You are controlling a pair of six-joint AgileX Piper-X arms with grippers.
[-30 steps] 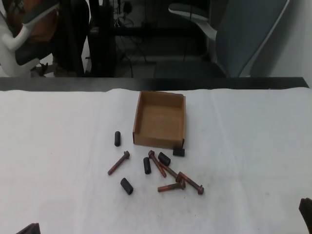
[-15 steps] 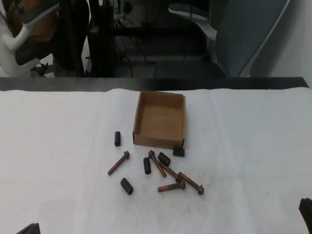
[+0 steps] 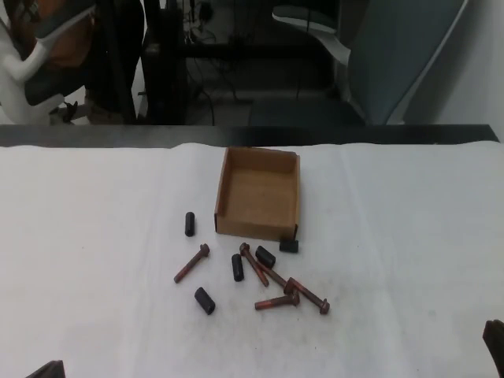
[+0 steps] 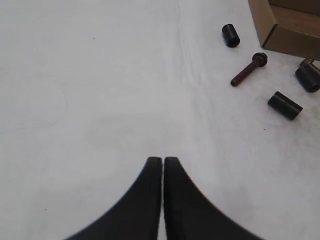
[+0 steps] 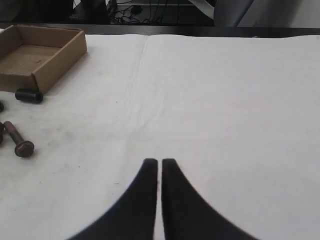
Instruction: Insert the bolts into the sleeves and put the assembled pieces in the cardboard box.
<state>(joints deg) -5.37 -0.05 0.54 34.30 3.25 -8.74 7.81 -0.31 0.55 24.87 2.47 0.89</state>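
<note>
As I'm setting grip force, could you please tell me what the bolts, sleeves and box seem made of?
The bolts look like metal with a dull reddish-brown finish, perhaps rust or a coating. The sleeves are matte black, possibly rubber or plastic; I cannot tell which. The cardboard box is plain brown card with thin unprinted walls.

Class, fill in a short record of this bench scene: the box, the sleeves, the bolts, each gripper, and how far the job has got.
cardboard box: open, nothing inside
sleeves: five, black, loose on the white cloth, on the arms' side of the box
bolts: rusty, loose among the sleeves, none inserted
left gripper: shut, empty, over bare cloth
right gripper: shut, empty, over bare cloth
progress: nothing assembled yet
</note>
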